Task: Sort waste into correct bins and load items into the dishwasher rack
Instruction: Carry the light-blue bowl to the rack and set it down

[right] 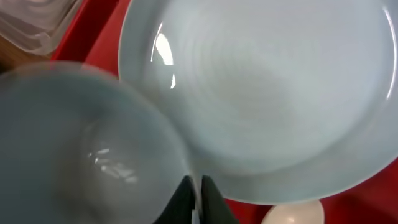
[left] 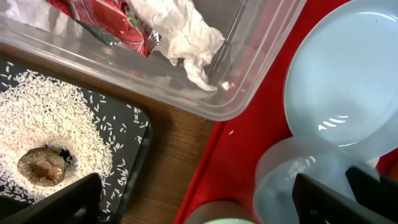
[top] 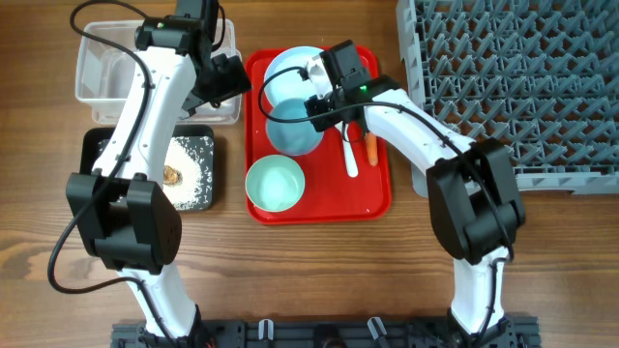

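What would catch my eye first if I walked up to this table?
Probably the bright red tray in the middle, carrying a pale blue plate, a bowl and a white spoon. The right arm's jaws are shut on the rim of a second bowl there. To the left, white rice covers a black tray.

In the overhead view the large tray [top: 372,193] lies at centre. On it the plate [top: 290,66] sits uppermost, with the upper bowl [top: 290,133] overlapping its lower edge and the lower bowl [top: 276,184] below. The spoon [top: 350,155] and carrot [top: 370,147] lie to their right. At left, the tub [top: 97,72] holds the napkin [left: 186,31] and wrapper [left: 106,18]. Below it, the shallow tray [top: 97,140] holds the rice [top: 193,169] and food lump [top: 173,175]. The rack [top: 513,87] fills the upper right.
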### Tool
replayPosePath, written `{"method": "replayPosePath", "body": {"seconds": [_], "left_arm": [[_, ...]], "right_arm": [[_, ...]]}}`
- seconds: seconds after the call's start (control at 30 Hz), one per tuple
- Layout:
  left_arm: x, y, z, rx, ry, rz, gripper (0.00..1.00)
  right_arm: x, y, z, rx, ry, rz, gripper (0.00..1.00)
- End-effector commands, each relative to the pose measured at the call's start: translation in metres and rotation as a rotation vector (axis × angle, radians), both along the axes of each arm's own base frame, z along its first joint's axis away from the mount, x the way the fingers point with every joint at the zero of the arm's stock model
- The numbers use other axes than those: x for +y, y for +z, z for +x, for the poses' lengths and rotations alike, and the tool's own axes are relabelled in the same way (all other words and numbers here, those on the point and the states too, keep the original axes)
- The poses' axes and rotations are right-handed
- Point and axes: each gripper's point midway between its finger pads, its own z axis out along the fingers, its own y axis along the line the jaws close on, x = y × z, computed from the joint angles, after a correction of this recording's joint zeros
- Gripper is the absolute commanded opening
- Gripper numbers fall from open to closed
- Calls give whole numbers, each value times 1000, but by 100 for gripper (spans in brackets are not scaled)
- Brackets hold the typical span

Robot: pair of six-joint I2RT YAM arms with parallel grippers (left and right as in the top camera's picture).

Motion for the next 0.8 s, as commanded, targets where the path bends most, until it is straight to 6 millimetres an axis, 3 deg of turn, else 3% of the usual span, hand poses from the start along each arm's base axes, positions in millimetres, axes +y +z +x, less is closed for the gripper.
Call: {"method": "replayPosePath", "body": {"seconds": [0.0,0.07,0.17,0.3,0.4,0.57,0.67,0.77], "left_arm": [[-1,-3,0,11,11,-1,100],[-1,-3,0,11,11,-1,100],[-1,-3,0,11,11,-1,100],[-1,-3,0,11,11,-2,100],[-1,-3,0,11,11,-2,100],[-1,-3,0,11,11,-2,100],[-1,-3,0,11,11,-2,100],[-1,-3,0,11,11,-2,100]], "right_arm": [[-8,-1,3,-13,-20,-30,4],[-10,25,6,-64,-31,-20,4],[-28,86,18,-206,-96,-25,4],[-97,178,33,-436,-308,-111,4],[-156,219,39,-552,-473,-208,4],[-269,251,56,-709,-728,-594,4],[-302,240,71,-710,-751,-695,4],[-320,214,88,-686,-712,-839,4]]}}
